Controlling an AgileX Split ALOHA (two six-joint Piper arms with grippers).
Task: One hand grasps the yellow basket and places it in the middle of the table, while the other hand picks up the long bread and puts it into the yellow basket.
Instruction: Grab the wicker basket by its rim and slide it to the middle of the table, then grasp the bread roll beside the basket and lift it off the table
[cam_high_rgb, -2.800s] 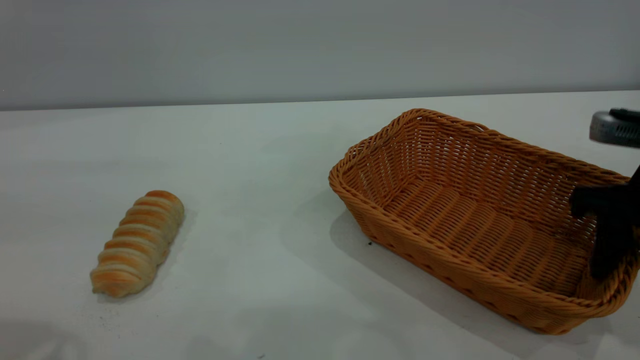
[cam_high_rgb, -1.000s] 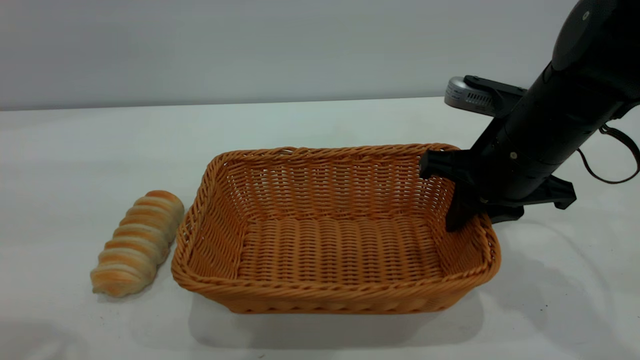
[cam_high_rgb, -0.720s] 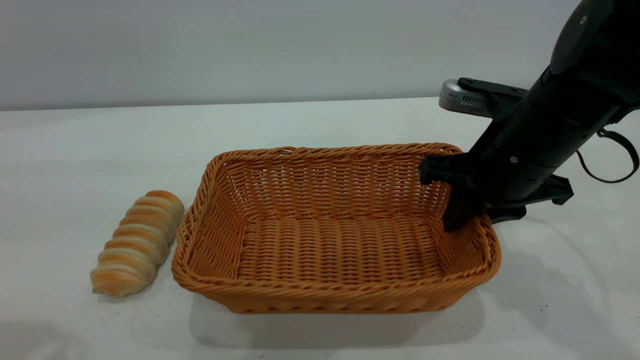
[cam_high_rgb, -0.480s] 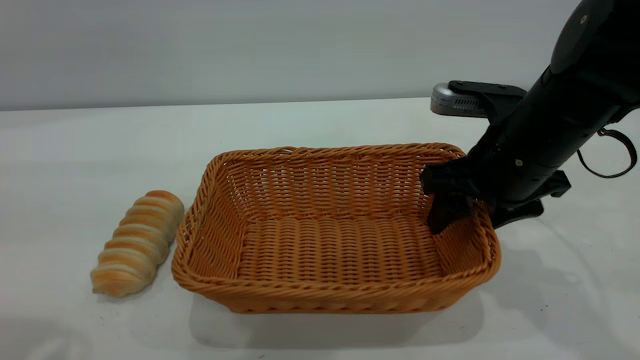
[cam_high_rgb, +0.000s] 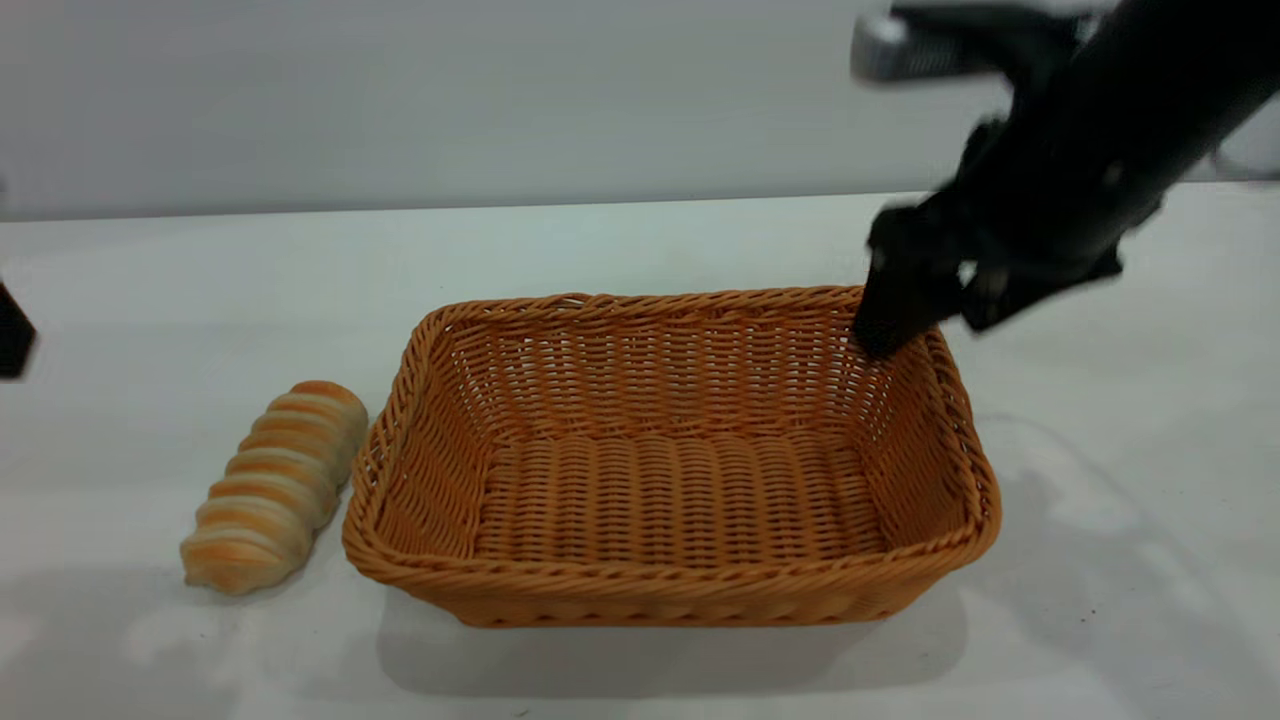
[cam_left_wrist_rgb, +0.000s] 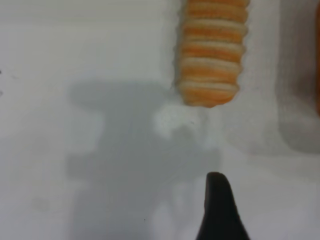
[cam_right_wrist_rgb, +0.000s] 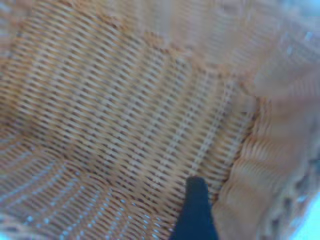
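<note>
The yellow basket (cam_high_rgb: 670, 500) stands empty in the middle of the table (cam_high_rgb: 620, 245), long side toward the camera. The long bread (cam_high_rgb: 275, 485) lies on the table just left of the basket, apart from its left rim. My right gripper (cam_high_rgb: 925, 325) hangs open just above the basket's far right corner, holding nothing. In the right wrist view one finger (cam_right_wrist_rgb: 195, 212) shows over the basket's woven floor (cam_right_wrist_rgb: 115, 115), beside its wall. My left gripper (cam_high_rgb: 12, 340) shows only at the far left edge. In the left wrist view one finger (cam_left_wrist_rgb: 216, 210) is short of the bread's end (cam_left_wrist_rgb: 210, 50).
White tabletop lies all round the basket and bread. A grey wall (cam_high_rgb: 400, 100) stands behind the table's far edge. The right arm's black body (cam_high_rgb: 1090, 150) reaches in from the upper right.
The basket was carried from the right to the middle. In the last second my right gripper let go of its right rim and rose. The left gripper has appeared at the left edge.
</note>
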